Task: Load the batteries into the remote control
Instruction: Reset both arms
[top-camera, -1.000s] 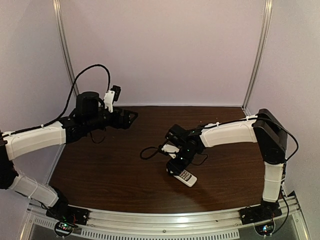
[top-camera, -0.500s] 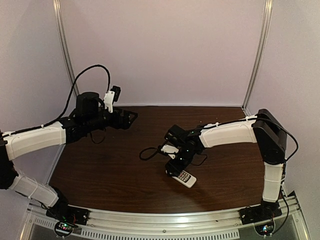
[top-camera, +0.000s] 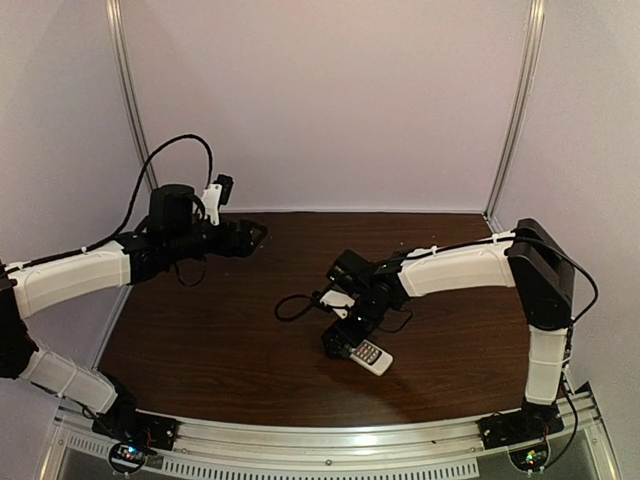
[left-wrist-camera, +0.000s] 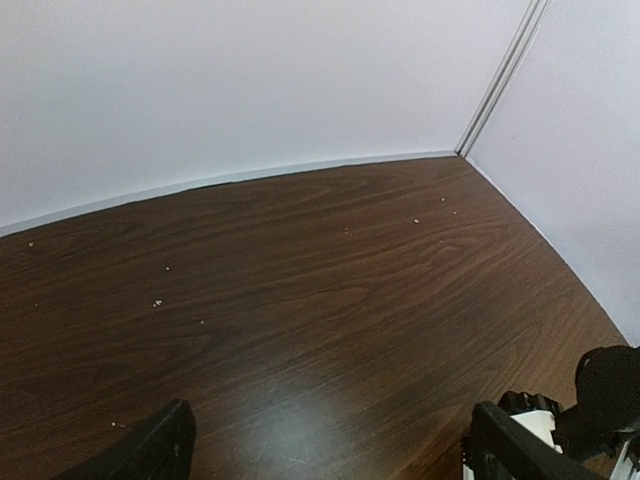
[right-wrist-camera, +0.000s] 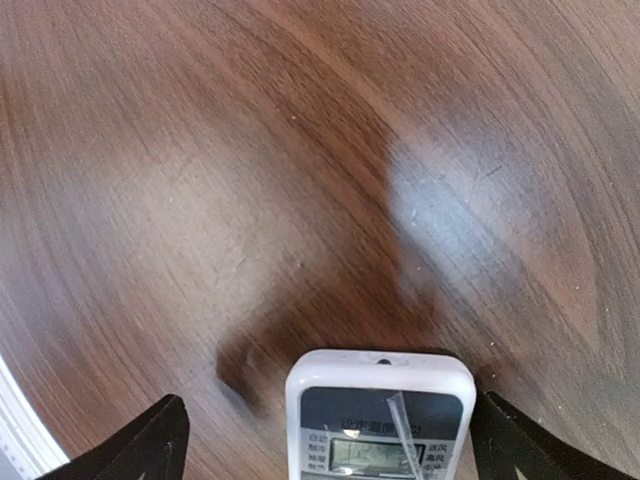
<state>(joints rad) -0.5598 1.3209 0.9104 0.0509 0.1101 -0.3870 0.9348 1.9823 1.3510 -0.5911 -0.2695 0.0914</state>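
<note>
Top view: remote (top-camera: 370, 356) lies face up on tabletop (top-camera: 220, 340), directly under right claw (top-camera: 340, 342), long axis slanting near-right. Left claw (top-camera: 255, 235) sits well apart at back left, so right arm is nearer. Open room all round; near edge not close. No batteries seen.

Left wrist: left claw (left-wrist-camera: 330, 450) spread wide, nothing between; bare tabletop ahead.

Right wrist: right claw (right-wrist-camera: 330, 400) wide, gripping nothing. Remote (right-wrist-camera: 380, 420) sits between fingers (right-wrist-camera: 140, 445), long axis along claw's reach, narrow width across the closing line; off-centre, just beside the right finger.
</note>
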